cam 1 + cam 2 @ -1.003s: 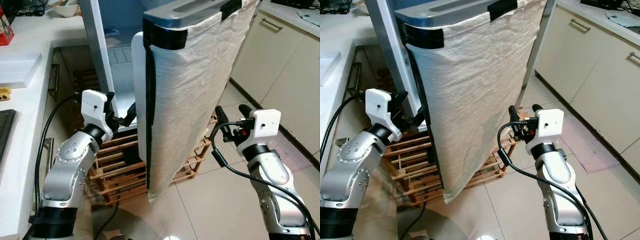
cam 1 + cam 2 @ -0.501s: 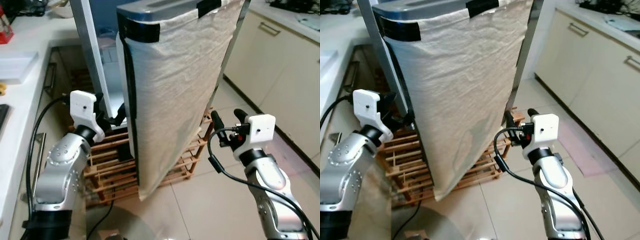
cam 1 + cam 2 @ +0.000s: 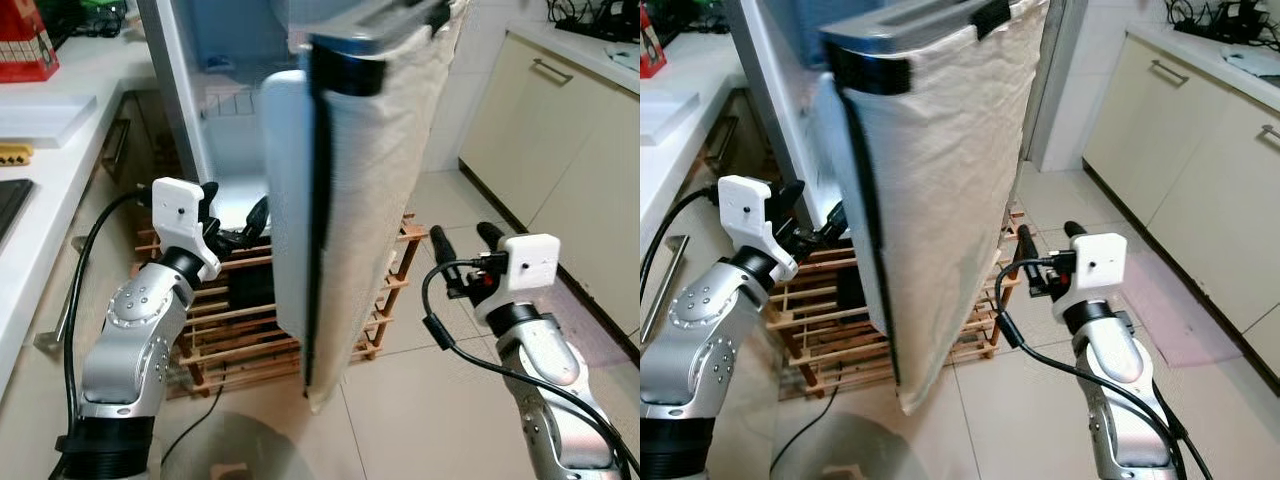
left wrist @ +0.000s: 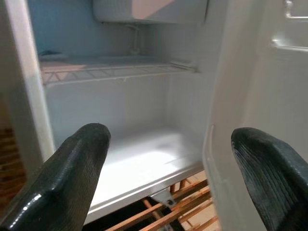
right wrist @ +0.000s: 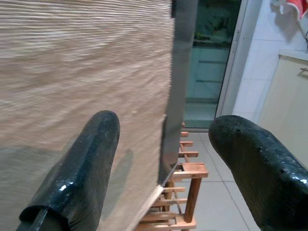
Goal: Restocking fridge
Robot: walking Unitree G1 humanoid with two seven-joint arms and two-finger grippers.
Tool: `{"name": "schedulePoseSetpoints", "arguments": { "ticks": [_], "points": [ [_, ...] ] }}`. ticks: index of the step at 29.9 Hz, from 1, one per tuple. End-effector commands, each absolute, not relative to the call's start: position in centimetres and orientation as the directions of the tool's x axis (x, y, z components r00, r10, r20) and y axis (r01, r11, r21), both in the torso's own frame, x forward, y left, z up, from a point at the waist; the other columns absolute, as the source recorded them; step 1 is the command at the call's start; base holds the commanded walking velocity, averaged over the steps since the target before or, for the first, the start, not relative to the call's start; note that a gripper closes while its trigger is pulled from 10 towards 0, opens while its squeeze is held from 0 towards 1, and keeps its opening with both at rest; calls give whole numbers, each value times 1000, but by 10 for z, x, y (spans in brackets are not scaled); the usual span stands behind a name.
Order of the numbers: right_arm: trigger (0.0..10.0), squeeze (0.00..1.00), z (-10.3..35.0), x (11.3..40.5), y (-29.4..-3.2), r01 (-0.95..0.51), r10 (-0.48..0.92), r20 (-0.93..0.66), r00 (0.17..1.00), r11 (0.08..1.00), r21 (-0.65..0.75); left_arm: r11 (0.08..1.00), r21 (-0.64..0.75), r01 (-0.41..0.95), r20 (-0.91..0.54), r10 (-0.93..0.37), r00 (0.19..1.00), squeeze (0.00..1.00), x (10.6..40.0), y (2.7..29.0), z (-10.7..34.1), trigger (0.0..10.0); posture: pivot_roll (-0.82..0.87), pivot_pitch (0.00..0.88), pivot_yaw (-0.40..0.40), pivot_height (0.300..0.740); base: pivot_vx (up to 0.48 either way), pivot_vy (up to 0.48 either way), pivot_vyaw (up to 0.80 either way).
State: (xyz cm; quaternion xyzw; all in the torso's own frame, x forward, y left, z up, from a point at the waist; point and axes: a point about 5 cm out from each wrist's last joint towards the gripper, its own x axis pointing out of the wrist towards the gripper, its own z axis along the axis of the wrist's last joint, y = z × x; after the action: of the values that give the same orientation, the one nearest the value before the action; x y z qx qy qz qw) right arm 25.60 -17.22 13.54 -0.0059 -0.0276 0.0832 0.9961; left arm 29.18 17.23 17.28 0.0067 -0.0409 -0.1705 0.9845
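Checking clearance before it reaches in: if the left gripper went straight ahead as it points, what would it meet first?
Probably the fridge's bare white back wall; the left gripper, jaws open, points into the open compartment.

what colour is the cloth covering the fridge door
Pale beige, a woven off-white cloth held by black tape; clearest in the right eye view.
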Motion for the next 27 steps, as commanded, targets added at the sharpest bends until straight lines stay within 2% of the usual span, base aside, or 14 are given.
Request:
{"name": "schedulePoseSetpoints", "arguments": {
  "ticks": [1,9,14,16,22,24,27],
  "points": [
    [10000,0,137,256,-175,-150,151,54,987,988,-20,942,71,329,75,-334,940,0,294,175,176,10000,22,0,-45,740,0,0,0],
    [10000,0,136,255,-174,-159,160,47,986,987,-24,952,100,288,61,-295,954,0,298,179,175,10000,22,0,-45,740,0,0,0],
    [10000,0,131,252,-182,-109,111,27,994,993,-46,948,75,311,85,-316,945,0,298,178,177,10000,16,0,-43,740,0,0,0],
    [10000,0,119,248,-198,2,-3,-20,1000,997,-75,941,66,333,94,-338,936,0,298,173,179,10000,15,0,-43,740,0,0,0],
    [10000,0,110,243,-212,72,-79,-69,994,992,-103,930,69,362,93,-367,926,0,298,167,180,10000,9,0,-42,740,0,0,0],
    [10000,0,104,237,-228,175,-186,-96,978,978,-112,926,48,373,111,-376,920,0,299,163,183,10000,4,0,-43,740,0,0,0],
    [10000,0,99,233,-236,225,-238,-117,964,968,-108,919,9,395,130,-392,911,0,300,160,187,10000,3,0,-44,740,0,0,0]
  ]
}}
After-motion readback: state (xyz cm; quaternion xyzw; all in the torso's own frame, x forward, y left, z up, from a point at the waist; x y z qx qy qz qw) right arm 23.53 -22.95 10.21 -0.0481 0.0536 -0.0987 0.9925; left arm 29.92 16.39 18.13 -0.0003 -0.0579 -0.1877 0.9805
